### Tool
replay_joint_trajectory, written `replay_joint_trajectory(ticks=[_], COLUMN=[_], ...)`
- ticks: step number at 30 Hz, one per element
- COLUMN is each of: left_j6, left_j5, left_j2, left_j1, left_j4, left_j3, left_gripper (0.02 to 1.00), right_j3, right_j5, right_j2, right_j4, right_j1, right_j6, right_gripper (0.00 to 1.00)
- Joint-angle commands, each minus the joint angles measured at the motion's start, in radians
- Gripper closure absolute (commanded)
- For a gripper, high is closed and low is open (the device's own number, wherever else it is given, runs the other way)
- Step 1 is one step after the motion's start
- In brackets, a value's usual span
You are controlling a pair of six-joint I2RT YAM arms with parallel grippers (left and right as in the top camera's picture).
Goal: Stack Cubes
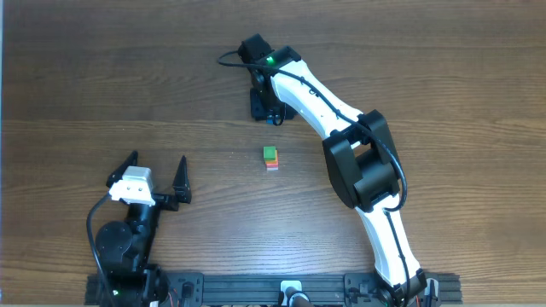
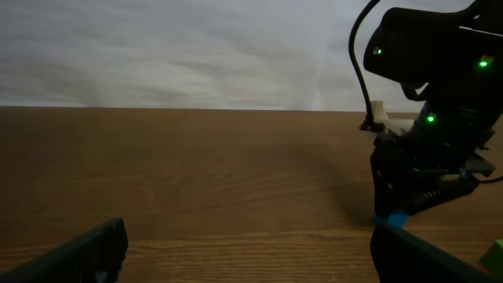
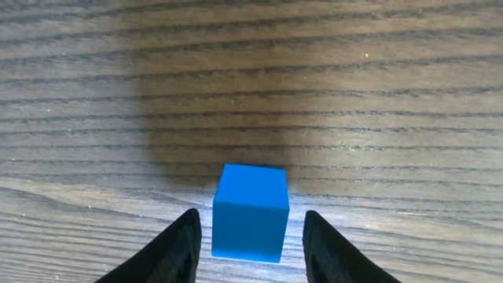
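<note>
1. Left pincer: spread, empty, near its own base.
2. Stack, mid-desk: green cube sits on a reddish cube. This stage is judged done.
3. Right pincer: spread, with one finger on either side of the blue cube and a narrow gap showing at each. The cube rests on the desk, beyond the stack and apart from it.
4. Outstanding: grip the blue cube, carry it over, and set it on the green cube.

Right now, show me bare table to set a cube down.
Bare table: the far-left stretch beyond the left gripper, and the gap between that gripper and the cube stack. Crowded: around the right gripper straddling the blue cube.
</note>
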Motion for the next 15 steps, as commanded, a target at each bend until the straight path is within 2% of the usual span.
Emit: replay_joint_trajectory(ticks=[1,15], left_j6=[0.015,0.015], left_j5=[0.010,0.010], left_j2=[-0.006,-0.006], left_j1=[0.005,0.005], left_j4=[-0.001,-0.001], left_j3=[-0.005,-0.005], left_gripper=[0.018,0.018], right_j3=[0.012,0.012], right_j5=[-0.002,-0.002], right_j2=[0.016,0.016], right_j4=[0.000,0.000], right_j1=[0.000,0.004], right_j6=[0.002,0.002], right_gripper=[0.599,0.792])
